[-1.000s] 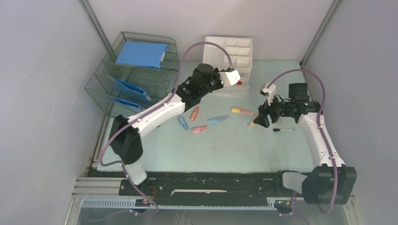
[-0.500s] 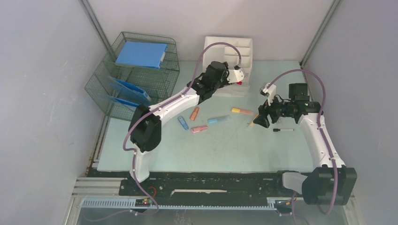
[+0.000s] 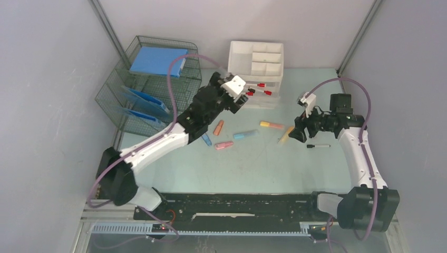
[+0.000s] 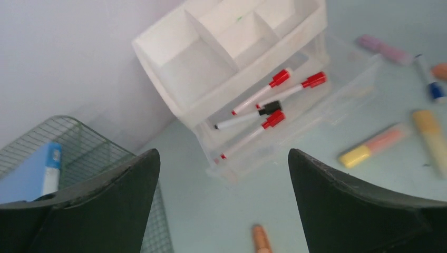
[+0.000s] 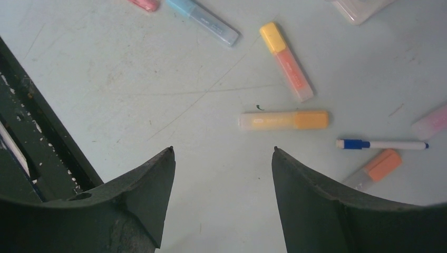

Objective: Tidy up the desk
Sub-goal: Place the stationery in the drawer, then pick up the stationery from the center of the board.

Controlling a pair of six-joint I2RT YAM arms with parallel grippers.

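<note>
Risk: right hand, open, empty, closing off-centre could roll yellow highlighter at its 12 o'clock; left hand wide, empty.

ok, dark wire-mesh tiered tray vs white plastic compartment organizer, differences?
The dark wire-mesh tiered tray is see-through; the white plastic compartment organizer is solid-walled. The tray holds blue folders; the organizer's clear drawer holds red-capped markers. Both sit at the far edge of the pale mint-green desk.
</note>
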